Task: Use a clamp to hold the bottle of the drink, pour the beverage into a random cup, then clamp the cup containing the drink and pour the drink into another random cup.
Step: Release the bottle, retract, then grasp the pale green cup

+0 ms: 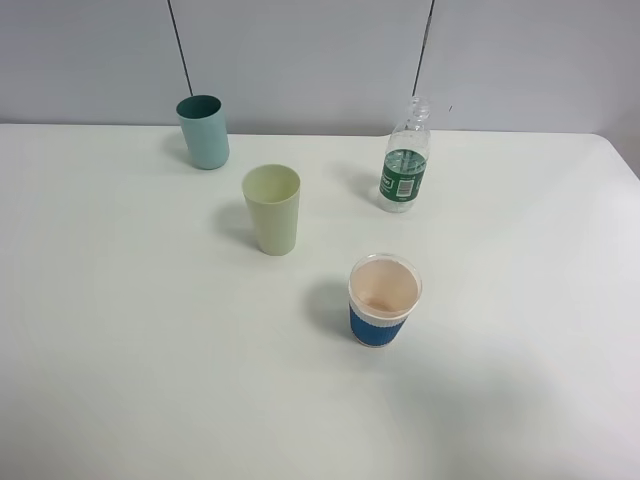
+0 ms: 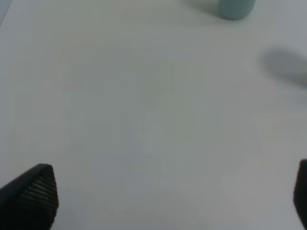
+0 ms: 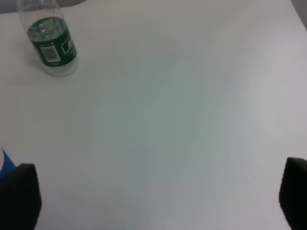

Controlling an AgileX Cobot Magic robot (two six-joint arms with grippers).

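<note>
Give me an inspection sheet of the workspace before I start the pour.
Surface: white table, no spill seen.
Job's things: bottle upright, part full; yellow-green cup and blue-banded cup upright, both look empty; all stand apart.
Clutter: teal cup upright at the back.
Hands: left hand open, empty; right hand open, empty.
Cables: two thin dark lines down the wall, perhaps cables.
Surroundings: plain grey wall; nothing else seen.
</note>
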